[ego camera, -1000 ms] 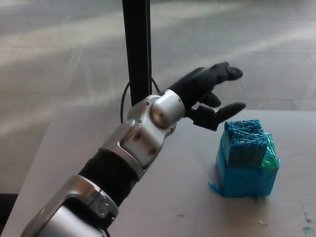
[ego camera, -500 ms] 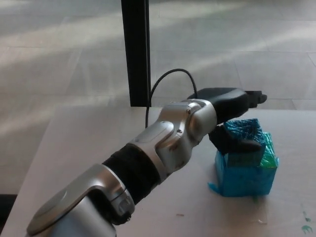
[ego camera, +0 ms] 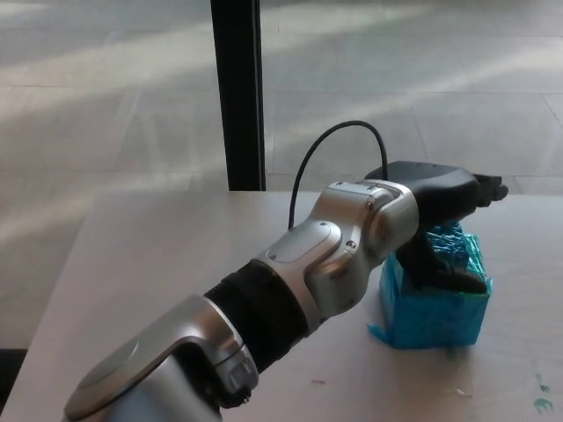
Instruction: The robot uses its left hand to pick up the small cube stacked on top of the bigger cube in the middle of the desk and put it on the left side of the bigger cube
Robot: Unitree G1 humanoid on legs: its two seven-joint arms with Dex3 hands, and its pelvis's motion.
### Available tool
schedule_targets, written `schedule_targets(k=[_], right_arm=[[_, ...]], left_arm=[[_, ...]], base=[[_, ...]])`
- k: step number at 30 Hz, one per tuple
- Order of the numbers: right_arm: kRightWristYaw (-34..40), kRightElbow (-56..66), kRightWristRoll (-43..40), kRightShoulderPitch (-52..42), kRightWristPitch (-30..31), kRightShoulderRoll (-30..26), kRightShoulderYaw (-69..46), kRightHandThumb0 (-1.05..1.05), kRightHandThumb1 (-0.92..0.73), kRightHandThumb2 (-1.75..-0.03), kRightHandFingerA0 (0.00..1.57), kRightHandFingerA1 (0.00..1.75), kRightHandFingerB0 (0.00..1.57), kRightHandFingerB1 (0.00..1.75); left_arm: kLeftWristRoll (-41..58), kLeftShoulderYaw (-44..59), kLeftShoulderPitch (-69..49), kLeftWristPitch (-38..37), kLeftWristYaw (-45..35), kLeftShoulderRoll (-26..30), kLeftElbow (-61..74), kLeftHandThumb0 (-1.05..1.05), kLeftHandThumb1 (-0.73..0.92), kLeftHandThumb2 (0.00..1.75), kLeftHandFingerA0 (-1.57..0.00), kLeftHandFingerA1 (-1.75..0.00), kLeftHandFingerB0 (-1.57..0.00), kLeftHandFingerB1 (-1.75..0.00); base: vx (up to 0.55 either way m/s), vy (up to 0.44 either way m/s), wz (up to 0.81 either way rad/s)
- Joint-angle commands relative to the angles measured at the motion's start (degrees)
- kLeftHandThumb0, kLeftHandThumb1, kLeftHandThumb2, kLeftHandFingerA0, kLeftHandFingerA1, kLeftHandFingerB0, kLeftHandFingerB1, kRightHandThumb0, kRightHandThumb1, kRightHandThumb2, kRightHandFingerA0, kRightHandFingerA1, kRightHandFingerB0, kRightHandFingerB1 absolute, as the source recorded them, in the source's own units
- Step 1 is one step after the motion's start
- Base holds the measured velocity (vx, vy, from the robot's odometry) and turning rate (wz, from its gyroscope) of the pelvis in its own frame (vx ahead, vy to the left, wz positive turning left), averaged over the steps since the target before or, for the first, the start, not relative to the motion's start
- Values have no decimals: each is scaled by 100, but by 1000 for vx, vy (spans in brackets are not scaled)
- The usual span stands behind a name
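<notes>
The left hand [ego camera: 440, 224] sits right on top of the blue cubes, one dark finger [ego camera: 444, 268] draped down their near face; whether it actually has hold of anything I cannot tell from here. The small cube [ego camera: 456, 242] is mostly hidden under the hand, on the bigger cube [ego camera: 431, 308], which stands toward the table's [ego camera: 149, 264] right edge. A black post [ego camera: 236, 92] rises behind the table's far edge.
</notes>
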State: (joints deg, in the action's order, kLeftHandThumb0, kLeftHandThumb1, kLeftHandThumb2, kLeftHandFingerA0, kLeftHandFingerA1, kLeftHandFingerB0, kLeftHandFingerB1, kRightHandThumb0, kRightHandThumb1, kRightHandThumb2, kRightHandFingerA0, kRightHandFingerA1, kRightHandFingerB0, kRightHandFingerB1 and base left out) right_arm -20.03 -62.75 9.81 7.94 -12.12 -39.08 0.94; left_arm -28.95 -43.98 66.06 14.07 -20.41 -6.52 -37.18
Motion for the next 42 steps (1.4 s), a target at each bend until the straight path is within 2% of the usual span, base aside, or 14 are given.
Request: schedule_targets(k=[1,2,3,5,7,9,10,13,14,17,19,29,30,42], right_arm=[[-2,-49,51,154,12,-172,12,-49,-31,-89,89,94,77,70],[-26,-59,-9,141,-71,-177,-37,-53,-33,-89,89,92,77,70],[-9,-55,14,141,-98,-196,-24,-56,-29,-97,90,93,74,76],[-101,-137,-39,207,-50,-176,-58,-52,-31,-92,90,95,77,71],[-77,-191,-121,262,128,-129,-138,-51,-26,-96,90,94,76,76],[-57,-195,-57,267,46,-140,-97,-49,-27,-98,89,94,76,77],[-48,-170,-27,263,32,-145,-76,-45,-28,-97,90,93,80,69],[-69,-205,-23,295,64,-137,-83,-40,-24,-102,94,95,78,72],[-92,-214,-27,309,60,-142,-85,-39,-23,-101,91,95,75,77],[-73,-245,-13,335,60,-145,-85,-34,-19,-101,93,95,78,76],[-73,-242,-13,334,89,-139,-84,-27,-14,-108,97,98,83,67],[46,-169,-22,306,9,-121,-119,-19,-4,-134,88,95,88,69],[30,-178,-48,311,46,-111,-145,-15,0,-139,89,96,89,68],[69,-213,-16,286,-56,-104,-158,-31,-15,-122,92,97,90,68]], left_arm=[[-351,-222,-65,186,-515,57,-199,-97,46,93,-11,-64,-2,-22],[-391,-284,-31,269,-668,67,-261,-103,59,62,-11,-65,0,-32],[-438,-326,-20,322,-771,84,-317,-84,47,99,0,-52,-7,-15],[-602,-490,7,383,-977,181,-418,-88,45,96,-3,-42,0,-16],[-736,-625,24,420,-1070,246,-445,-92,56,59,0,-46,0,-34],[-851,-713,-16,444,-1077,331,-370,-72,47,55,0,-47,-7,-31],[-932,-777,-18,474,-1084,361,-357,-66,36,79,-1,-49,-6,-34],[-1266,-1123,76,239,-1111,486,-343,-32,31,86,-45,-77,0,-47],[-1273,-1127,62,282,-1002,444,-410,-26,51,59,-57,-135,-14,-35],[-1187,-762,-338,204,-138,482,-113,-28,73,66,-70,-152,-43,-42],[-1319,-717,-520,-100,396,540,-25,-25,71,61,-72,-162,-68,-98],[-1240,-403,-741,-869,946,521,-56,-29,77,68,-78,-106,-72,-76],[-1193,-334,-757,-867,921,466,-108,-27,71,69,-79,-123,-76,-83],[-1260,-116,-700,-1311,1211,617,-303,-23,65,77,-83,-122,-78,-93]], base=[[0,0,0],[0,0,0],[0,0,0],[0,0,0],[0,0,0],[0,0,0],[0,0,0],[0,0,0],[0,0,0],[0,0,0],[0,0,0],[0,0,0],[0,0,0],[0,0,0]])
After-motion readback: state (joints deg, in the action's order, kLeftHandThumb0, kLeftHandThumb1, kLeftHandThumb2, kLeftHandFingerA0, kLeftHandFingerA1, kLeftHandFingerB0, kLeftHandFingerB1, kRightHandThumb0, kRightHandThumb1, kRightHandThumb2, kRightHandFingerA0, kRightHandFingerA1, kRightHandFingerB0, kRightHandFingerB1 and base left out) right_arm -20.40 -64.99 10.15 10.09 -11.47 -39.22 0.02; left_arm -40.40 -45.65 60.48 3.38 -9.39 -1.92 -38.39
